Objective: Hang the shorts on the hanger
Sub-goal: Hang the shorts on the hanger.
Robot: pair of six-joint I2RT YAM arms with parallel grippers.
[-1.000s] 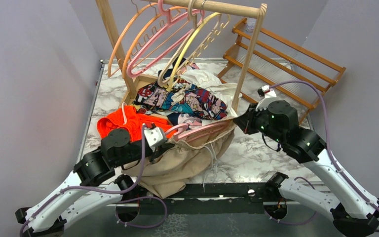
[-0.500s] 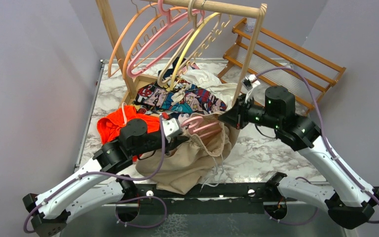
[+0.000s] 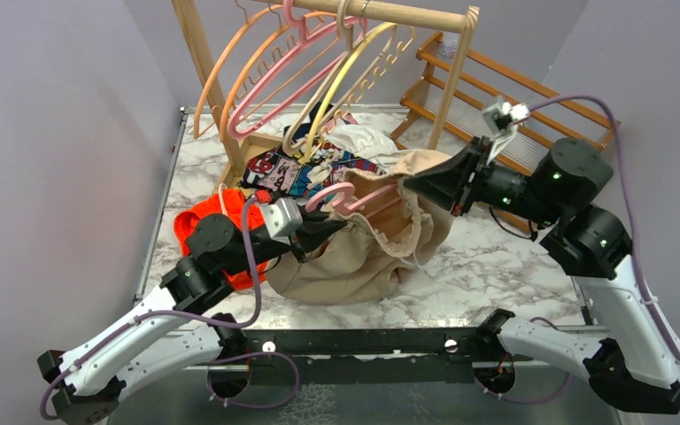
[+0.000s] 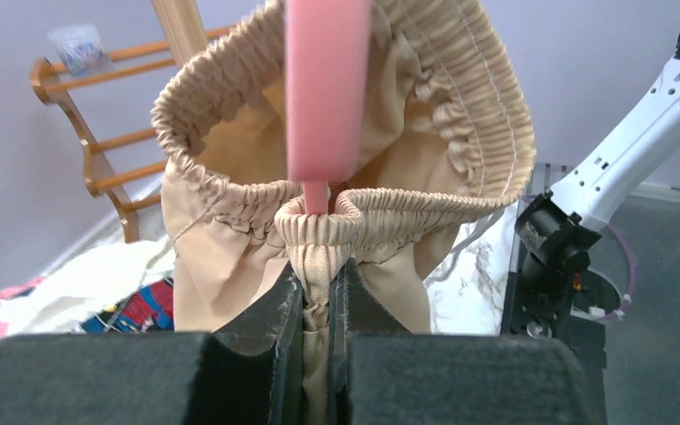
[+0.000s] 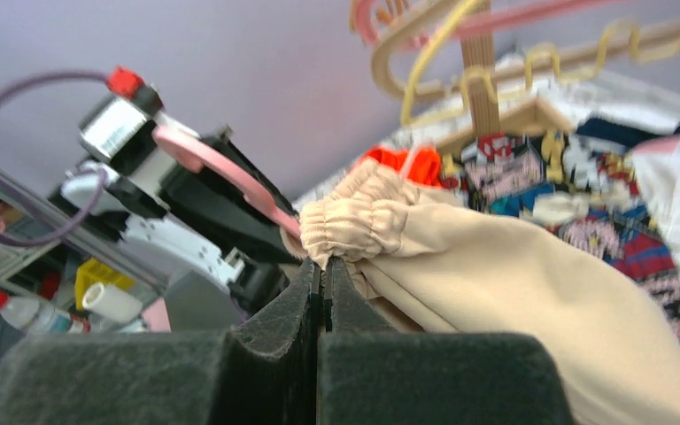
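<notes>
White-marble tabletop carries a wooden clothes rail at the rear. Baggy beige soft-fabric shorts lie heaped at the centre of the tabletop, with the gathered elastic waistband lifted and stretched open between the two arms. A comic-print cloth lies behind the shorts, and a bright orange garment to their left. The pink plastic hanger spans the waistband opening; one arm ends at the waistband fold. The left tool has its fingers closed tight on that fold. The right tool is pinched shut on the opposite waistband edge, held above the tabletop.
</notes>
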